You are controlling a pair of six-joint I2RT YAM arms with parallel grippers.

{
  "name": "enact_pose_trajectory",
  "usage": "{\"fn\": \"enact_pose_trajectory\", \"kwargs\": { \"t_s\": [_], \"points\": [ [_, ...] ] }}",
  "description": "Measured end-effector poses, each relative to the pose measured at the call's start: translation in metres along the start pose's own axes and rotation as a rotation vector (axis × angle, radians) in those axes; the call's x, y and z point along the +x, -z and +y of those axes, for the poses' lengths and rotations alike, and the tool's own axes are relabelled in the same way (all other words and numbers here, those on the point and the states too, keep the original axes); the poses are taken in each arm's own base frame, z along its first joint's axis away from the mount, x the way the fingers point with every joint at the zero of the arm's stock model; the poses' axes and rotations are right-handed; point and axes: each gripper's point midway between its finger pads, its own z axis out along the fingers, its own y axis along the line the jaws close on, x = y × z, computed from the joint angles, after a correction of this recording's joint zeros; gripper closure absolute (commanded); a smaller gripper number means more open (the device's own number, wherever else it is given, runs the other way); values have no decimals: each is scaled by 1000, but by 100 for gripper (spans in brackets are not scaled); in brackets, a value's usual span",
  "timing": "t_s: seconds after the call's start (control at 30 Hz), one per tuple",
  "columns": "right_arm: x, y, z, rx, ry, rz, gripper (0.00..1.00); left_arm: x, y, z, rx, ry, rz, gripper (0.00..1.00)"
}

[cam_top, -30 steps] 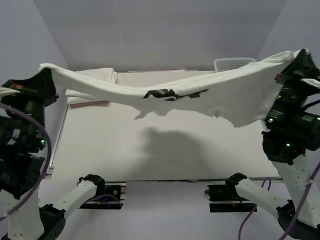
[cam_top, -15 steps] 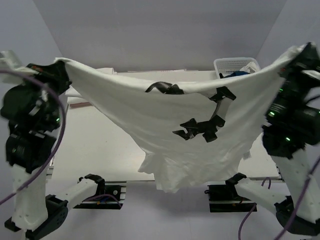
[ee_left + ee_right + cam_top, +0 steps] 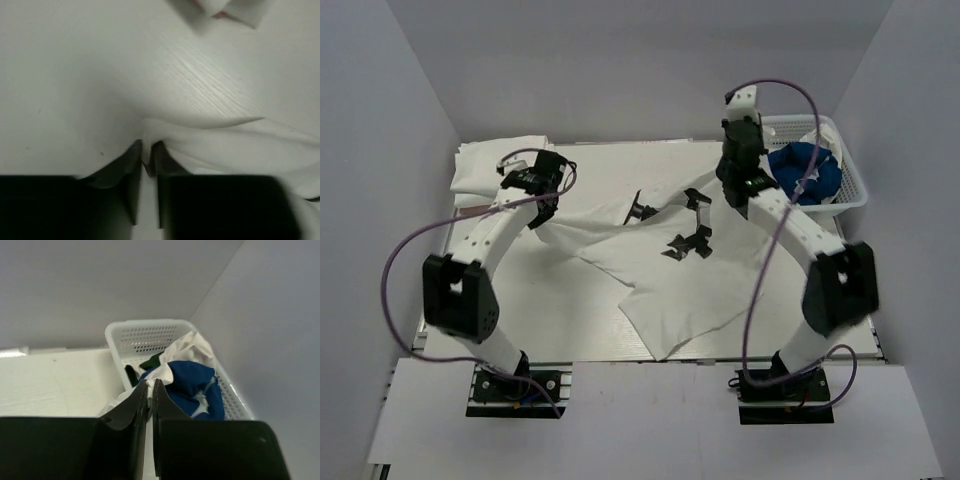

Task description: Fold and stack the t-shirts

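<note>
A white t-shirt (image 3: pixel 670 290) with a black print lies crumpled across the table (image 3: pixel 520 300). My left gripper (image 3: pixel 542 208) is low at its left corner, shut on a fold of the white cloth (image 3: pixel 235 145), with the jaws (image 3: pixel 147 150) pinching it above the table. My right gripper (image 3: pixel 732 180) holds the shirt's right corner well above the table. It is shut (image 3: pixel 150 385) on white cloth that hangs down to the left (image 3: pixel 112 407). A royal blue shirt (image 3: pixel 805 175) (image 3: pixel 192 385), a white one (image 3: pixel 192 347) and a dark green one (image 3: pixel 150 361) lie in the basket.
The white lattice basket (image 3: pixel 855 195) (image 3: pixel 145 335) stands at the back right, just beyond my right gripper. A folded white stack (image 3: pixel 490 165) lies at the back left, and its corner shows in the left wrist view (image 3: pixel 235 10). Grey walls close three sides.
Both arms have come down and inward from holding the shirt stretched high in the air. The shirt now lies on the table, still held at both corners.
</note>
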Motion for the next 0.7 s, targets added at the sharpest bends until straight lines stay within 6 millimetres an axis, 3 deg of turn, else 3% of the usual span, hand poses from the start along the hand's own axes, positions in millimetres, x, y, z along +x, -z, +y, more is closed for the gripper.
{"fn": "enact_pose_trajectory", "kwargs": {
  "t_s": [0.03, 0.07, 0.1, 0.17, 0.23, 0.3, 0.5, 0.6, 0.7],
  "points": [
    [18, -17, 17, -10, 29, 45, 73, 10, -15, 5, -53, -7, 37, 19],
    [32, -32, 32, -12, 43, 73, 45, 18, -29, 11, -111, -17, 75, 0],
    [47, -47, 49, -10, 62, 102, 10, 24, -39, 17, -160, -23, 110, 0],
    [82, -63, 72, -24, 113, 165, 10, 31, -58, 22, -232, -20, 162, 0],
    [114, -61, 86, -72, 162, 241, 10, 31, -68, 28, -277, -12, 191, 0],
    [125, -55, 93, -126, 173, 289, 10, 25, -67, 31, -287, -5, 198, 0],
    [82, -33, 104, -320, 23, 288, 10, -2, -46, 6, -130, 16, 161, 0],
    [53, -4, 103, -447, -100, 272, 10, -4, -37, -17, 3, -17, 170, 0],
    [46, 36, 98, -572, -202, 281, 10, 7, -35, -42, 154, -86, 218, 0]
  ]
}}
